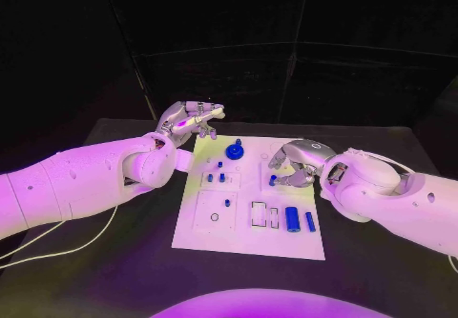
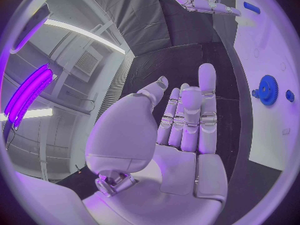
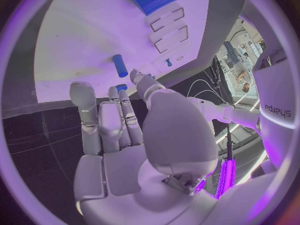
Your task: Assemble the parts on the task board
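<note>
The flat white rectangular task board (image 1: 250,232) lies mid-worktop, carrying a blue toothed gear (image 1: 235,152) at its far end, small blue pegs (image 1: 216,177) standing mid-board, and blue cylinders (image 1: 293,218) lying near its right front corner. The right hand (image 1: 294,165) hovers over the board's right side, its fingers (image 3: 119,116) curled down around a short blue peg (image 1: 273,179); whether they actually grip it I cannot tell. The left hand (image 1: 191,119) waits just beyond the far-left corner, fingers released, holding nothing. This looks like picking or seating that peg; next probably calls for a firm pinch and careful alignment over its hole.
</note>
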